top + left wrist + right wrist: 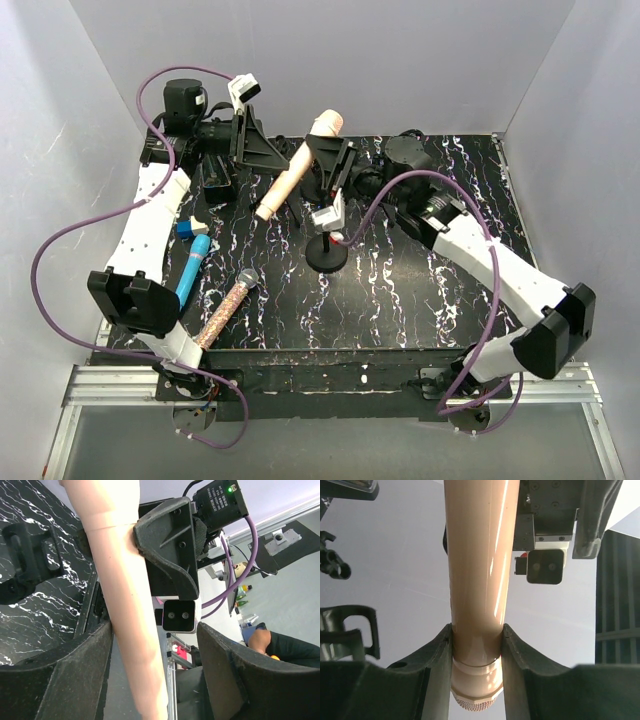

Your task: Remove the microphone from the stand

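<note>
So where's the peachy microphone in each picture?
Top external: the peach microphone slants across the upper middle.
Left wrist: it runs from top left to bottom middle.
Right wrist: it stands straight up the centre.
Shared landmark: the right fingers pinching it near its head.

Both arms reach far forward — left tool (270,155) spread wide, right tool (476,650) clamped tight.

Blue microphone (192,268) lying flat on black marbled table (400,300), glittery pink microphone (228,310) just beside it, pale walls (400,60) behind
</note>
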